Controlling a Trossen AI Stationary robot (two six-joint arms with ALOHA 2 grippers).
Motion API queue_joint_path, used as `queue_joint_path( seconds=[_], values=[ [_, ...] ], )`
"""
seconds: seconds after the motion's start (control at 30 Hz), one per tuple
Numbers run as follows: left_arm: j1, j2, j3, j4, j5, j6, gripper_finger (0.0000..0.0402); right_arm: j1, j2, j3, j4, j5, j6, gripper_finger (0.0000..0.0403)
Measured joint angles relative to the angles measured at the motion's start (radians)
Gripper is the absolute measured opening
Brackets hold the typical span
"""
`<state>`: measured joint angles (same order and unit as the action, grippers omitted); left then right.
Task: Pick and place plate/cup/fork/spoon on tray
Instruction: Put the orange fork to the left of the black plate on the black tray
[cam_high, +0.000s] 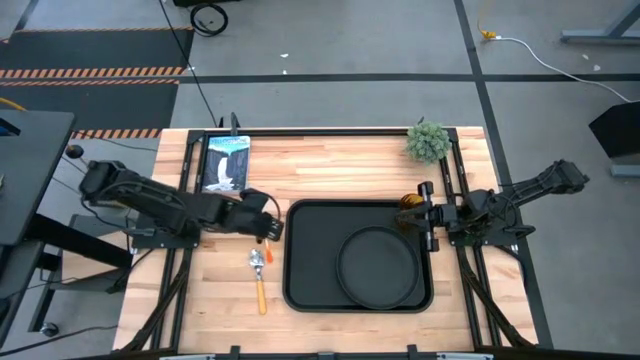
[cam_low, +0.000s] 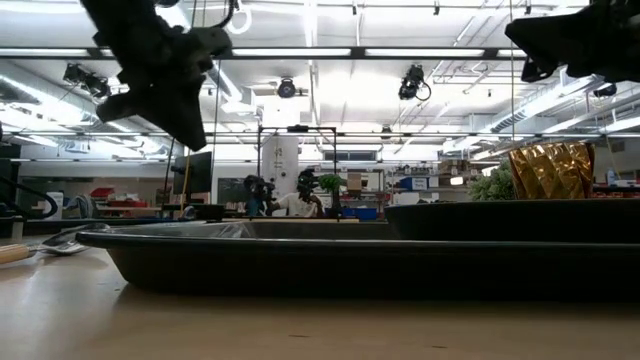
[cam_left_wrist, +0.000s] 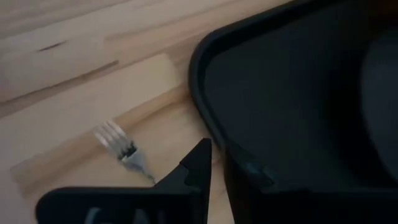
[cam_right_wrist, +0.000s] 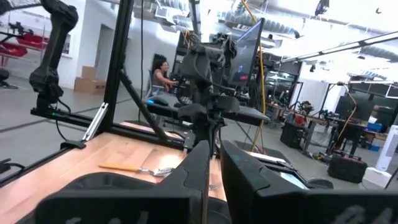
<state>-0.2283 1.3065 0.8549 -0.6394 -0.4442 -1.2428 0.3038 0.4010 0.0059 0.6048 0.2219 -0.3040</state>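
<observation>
The black tray (cam_high: 305, 262) lies mid-table. The round black plate (cam_high: 378, 268) rests in its near right part, and the amber cup (cam_high: 410, 211) stands in its far right corner; the cup also shows in the low view (cam_low: 550, 170). The spoon (cam_high: 260, 280) lies on the wood left of the tray. The fork (cam_left_wrist: 118, 146) lies on the wood by the tray's left rim, its handle hidden behind my left fingers. My left gripper (cam_high: 266, 229) is slightly open, raised above the fork. My right gripper (cam_high: 428, 216) is shut and empty, raised beside the cup.
A small green potted plant (cam_high: 428, 141) stands at the far right. A picture book (cam_high: 225, 162) lies at the far left. Bare wood lies near and far of the tray. A person (cam_low: 298, 203) sits in the room beyond the table.
</observation>
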Motion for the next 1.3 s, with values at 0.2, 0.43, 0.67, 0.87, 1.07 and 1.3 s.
queue_joint_path(
  seconds=[0.2,0.43,0.67,0.87,1.07,1.3],
  values=[
    [-0.001,0.175,0.152,-0.148,0.043,-0.103,0.008,0.003,-0.011,0.0,-0.034,-0.007,0.016,0.0045],
    [0.003,0.342,0.238,-0.209,0.115,-0.187,0.0128,0.003,-0.011,0.0,-0.027,-0.007,0.035,0.0045],
    [0.006,0.398,0.257,-0.354,0.161,-0.283,0.0141,0.003,-0.011,0.0,-0.088,-0.007,0.091,0.0045],
    [0.007,0.404,0.251,-0.357,0.16,-0.321,0.0138,0.003,-0.011,0.0,-0.074,-0.007,0.091,0.0045],
    [0.009,0.432,0.25,-0.358,0.162,-0.32,0.012,0.003,-0.011,0.0,-0.073,-0.008,0.092,0.0045],
    [0.008,0.466,0.25,-0.354,0.164,-0.292,0.0114,0.003,-0.007,0.0,-0.061,-0.009,0.092,0.0045]
  ],
)
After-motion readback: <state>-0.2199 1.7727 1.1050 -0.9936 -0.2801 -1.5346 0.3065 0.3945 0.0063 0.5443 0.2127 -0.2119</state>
